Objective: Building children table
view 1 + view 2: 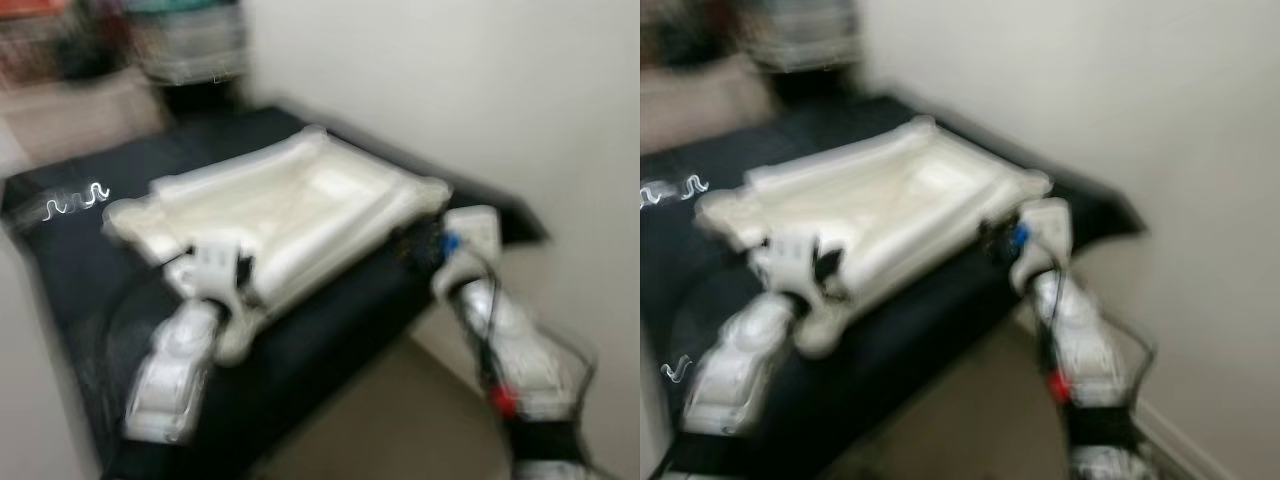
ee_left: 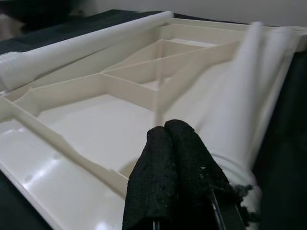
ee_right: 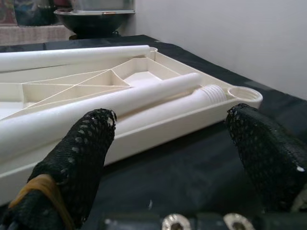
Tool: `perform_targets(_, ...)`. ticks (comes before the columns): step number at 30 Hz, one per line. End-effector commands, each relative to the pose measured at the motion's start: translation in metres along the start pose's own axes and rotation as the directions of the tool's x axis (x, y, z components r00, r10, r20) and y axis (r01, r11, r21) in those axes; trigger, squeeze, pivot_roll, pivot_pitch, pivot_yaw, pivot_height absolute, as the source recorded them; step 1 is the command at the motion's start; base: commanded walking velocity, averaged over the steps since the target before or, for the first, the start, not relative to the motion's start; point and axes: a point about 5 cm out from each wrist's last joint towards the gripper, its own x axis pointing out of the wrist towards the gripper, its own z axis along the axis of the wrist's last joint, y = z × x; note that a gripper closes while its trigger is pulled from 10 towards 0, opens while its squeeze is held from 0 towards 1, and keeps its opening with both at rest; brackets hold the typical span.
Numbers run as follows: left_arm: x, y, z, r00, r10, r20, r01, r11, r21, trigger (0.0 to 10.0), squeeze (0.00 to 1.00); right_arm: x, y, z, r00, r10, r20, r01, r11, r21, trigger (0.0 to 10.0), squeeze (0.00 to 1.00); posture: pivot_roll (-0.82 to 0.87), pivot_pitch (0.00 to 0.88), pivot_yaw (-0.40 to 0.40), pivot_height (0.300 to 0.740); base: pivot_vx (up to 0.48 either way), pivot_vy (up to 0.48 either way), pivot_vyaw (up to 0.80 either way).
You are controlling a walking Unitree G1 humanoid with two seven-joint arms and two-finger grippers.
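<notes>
Although both head views are blurred, they show a cream plastic tabletop (image 1: 290, 215) lying upside down, ribs upward, across the middle of the frame on a black cloth-covered surface (image 1: 90, 280) beside a pale wall (image 1: 480, 90). Loose cream legs (image 3: 120, 103) rest in and along the tray-like underside, one with a threaded end beside a round corner socket (image 3: 245, 94) at the right of the right wrist view. Lower left of the head frame, the left gripper (image 2: 175, 158) sits at the tabletop's near edge, its two black fingers pressed together with nothing between them, hovering over the ribbed panel. Lower right, the right gripper (image 3: 172, 143) waits just off the near corner with its fingers spread wide apart and nothing held. Judging by the thin ribbed moulding, the top should be light and stiff but smooth and a little slippery, so the raised rim or a rib looks a safer hold than the flat face. A leg is likely light, round and prone to roll; gripping it at mid-length, clear of the thread, seems best for turning it into a socket.
</notes>
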Motion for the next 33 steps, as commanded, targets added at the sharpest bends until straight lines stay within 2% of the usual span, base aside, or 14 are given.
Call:
perform_targets(1, 0.000, 0.001, -0.009, 0.999, -0.003, -0.049, 0.003, 1.000, 0.006, 10.0, 0.00, 0.001, 0.000, 0.001, 1.000, -0.002, 0.004, 0.002, 1.000, 0.004, 10.0, 0.00, -0.09, 0.000, -0.029, 0.740, -0.330, 0.000, 0.00)
perform_targets(19, -0.001, 0.000, -0.011, 0.999, -0.005, -0.050, 0.005, 1.000, 0.003, 10.0, 0.00, 0.000, 0.000, -0.006, 1.000, 0.001, -0.014, -0.001, 1.000, -0.001, 10.0, 0.00, -0.09, 0.000, -0.033, 0.740, -0.312, 0.000, 0.00)
perform_targets(21, -0.001, 0.000, -0.011, 0.999, -0.007, -0.049, 0.007, 1.000, 0.001, 10.0, 0.00, -0.002, 0.000, -0.012, 0.999, 0.006, -0.034, -0.006, 1.000, -0.007, 10.0, 0.00, -0.09, 0.000, -0.035, 0.740, -0.270, 0.000, 0.00)
perform_targets(22, -0.004, -0.002, -0.015, 0.998, -0.032, -0.053, 0.032, 0.999, 0.002, 10.0, 0.00, -0.007, 0.003, -0.026, 0.997, 0.023, -0.075, -0.024, 1.000, -0.012, 10.0, 0.00, -0.09, 0.000, -0.038, 0.740, 0.000, 0.000, 0.00)
perform_targets(23, -0.004, -0.002, -0.015, 0.998, -0.032, -0.053, 0.032, 0.999, 0.002, 10.0, 0.00, -0.007, 0.003, -0.026, 0.997, 0.023, -0.075, -0.024, 1.000, -0.012, 10.0, 0.00, -0.09, 0.000, -0.038, 0.740, 0.000, 0.000, 0.00)
perform_targets(24, -0.013, -0.004, -0.028, 0.995, -0.068, -0.080, 0.067, 0.998, -0.010, 10.0, 0.00, -0.017, 0.011, -0.046, 0.990, 0.057, -0.130, -0.057, 0.998, 0.001, 10.0, 0.00, -0.09, 0.000, -0.040, 0.740, 0.000, 0.000, 0.00)
perform_targets(25, -0.013, -0.004, -0.028, 0.995, -0.068, -0.080, 0.067, 0.998, -0.010, 10.0, 0.00, -0.017, 0.011, -0.046, 0.990, 0.057, -0.130, -0.057, 0.998, 0.001, 10.0, 0.00, -0.09, 0.000, -0.040, 0.740, 0.000, 0.000, 0.00)
perform_targets(26, -0.026, -0.007, -0.043, 0.987, -0.104, -0.120, 0.101, 0.994, -0.032, 10.0, 0.00, -0.029, 0.022, -0.064, 0.978, 0.103, -0.182, -0.100, 0.995, 0.030, 10.0, 0.00, -0.10, 0.000, -0.039, 0.740, 0.000, 0.000, 0.00)
perform_targets(27, -0.026, -0.007, -0.043, 0.987, -0.104, -0.120, 0.101, 0.994, -0.032, 10.0, 0.00, -0.029, 0.022, -0.064, 0.978, 0.103, -0.182, -0.100, 0.995, 0.030, 10.0, 0.00, -0.10, 0.000, -0.039, 0.740, 0.000, 0.000, 0.00)
perform_targets(29, -0.055, -0.018, -0.071, 0.970, -0.156, -0.188, 0.139, 0.985, -0.099, 10.0, 0.00, -0.054, 0.050, -0.086, 0.947, 0.219, -0.236, -0.198, 0.974, 0.111, 10.0, 0.00, -0.10, 0.000, -0.041, 0.740, 0.000, 0.000, 0.00)
perform_targets(31, -0.055, -0.018, -0.071, 0.970, -0.156, -0.188, 0.139, 0.985, -0.099, 10.0, 0.00, -0.054, 0.050, -0.086, 0.947, 0.219, -0.236, -0.198, 0.974, 0.111, 10.0, 0.00, -0.10, 0.000, -0.041, 0.740, 0.000, 0.000, 0.00)
perform_targets(32, -0.066, -0.024, -0.081, 0.964, -0.168, -0.208, 0.142, 0.981, -0.136, 10.0, 0.00, -0.063, 0.061, -0.092, 0.934, 0.261, -0.246, -0.238, 0.964, 0.120, 10.0, 0.00, -0.10, 0.000, -0.042, 0.740, 0.000, 0.000, 0.00)
perform_targets(33, -0.066, -0.024, -0.081, 0.964, -0.168, -0.208, 0.142, 0.981, -0.136, 10.0, 0.00, -0.063, 0.061, -0.092, 0.934, 0.261, -0.246, -0.238, 0.964, 0.120, 10.0, 0.00, -0.10, 0.000, -0.042, 0.740, 0.000, 0.000, 0.00)
